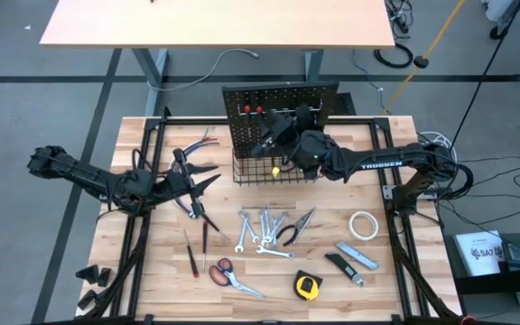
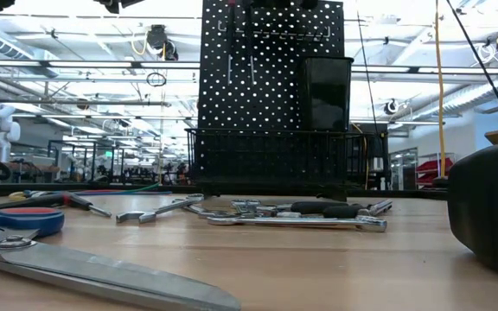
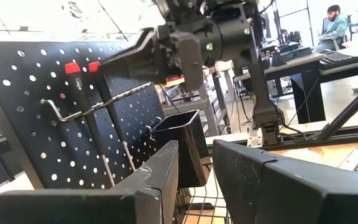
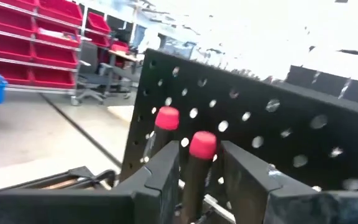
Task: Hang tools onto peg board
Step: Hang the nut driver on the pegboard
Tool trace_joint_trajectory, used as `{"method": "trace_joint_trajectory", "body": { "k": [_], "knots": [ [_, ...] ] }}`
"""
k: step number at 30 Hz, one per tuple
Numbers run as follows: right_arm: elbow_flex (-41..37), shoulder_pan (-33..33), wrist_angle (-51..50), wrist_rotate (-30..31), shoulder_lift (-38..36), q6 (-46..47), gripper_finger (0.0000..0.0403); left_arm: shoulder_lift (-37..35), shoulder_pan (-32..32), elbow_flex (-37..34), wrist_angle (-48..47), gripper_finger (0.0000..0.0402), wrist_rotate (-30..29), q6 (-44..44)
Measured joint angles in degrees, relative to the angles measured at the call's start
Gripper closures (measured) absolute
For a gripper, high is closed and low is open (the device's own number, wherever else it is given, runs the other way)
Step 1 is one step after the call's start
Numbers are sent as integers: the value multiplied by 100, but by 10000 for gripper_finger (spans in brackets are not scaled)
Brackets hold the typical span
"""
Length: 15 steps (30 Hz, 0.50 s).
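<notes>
The peg board (image 1: 283, 104) stands upright at the table's far middle, with a wire basket (image 1: 273, 167) at its foot. Two red-capped screwdrivers (image 4: 166, 118) (image 4: 201, 146) hang upright against its upper left part; from the left wrist their caps (image 3: 82, 66) sit above a wire hook. My right gripper (image 4: 197, 158) reaches level to the board from the table's right, open, its fingers on either side of the nearer screwdriver's handle. My left gripper (image 3: 194, 180) hovers at mid-left (image 1: 208, 183), fingers slightly apart with nothing between them. Other tools lie on the tabletop. My right gripper has the nearer screwdriver's black handle (image 4: 194, 180), just below its red cap, between its two fingers, which come level at the board's face. A gap shows between the handle and one finger (image 4: 235, 168). Whether the other finger (image 4: 166, 168) touches it, I cannot tell.
On the near half lie wrenches (image 1: 260, 230), pliers (image 1: 294, 226), a tape roll (image 1: 362, 226), a utility knife (image 1: 355, 257), a tape measure (image 1: 307, 286), scissors (image 1: 228, 275) and thin screwdrivers (image 1: 192, 253). Coloured wires (image 1: 192, 153) lie by my left gripper. A black cup (image 2: 325, 91) hangs on the board's right.
</notes>
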Motion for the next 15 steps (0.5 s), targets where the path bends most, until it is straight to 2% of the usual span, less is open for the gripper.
{"method": "trace_joint_trajectory", "body": {
  "k": [9,12,15],
  "knots": [
    [2,574,564,888,-80,-1685,293,0,0,0,-68,295,0,0],
    [2,782,572,1300,-122,-1993,293,0,0,0,-75,295,0,0],
    [2,1011,442,1777,-120,-1927,293,-2,0,0,-143,295,0,-4]
  ]
}}
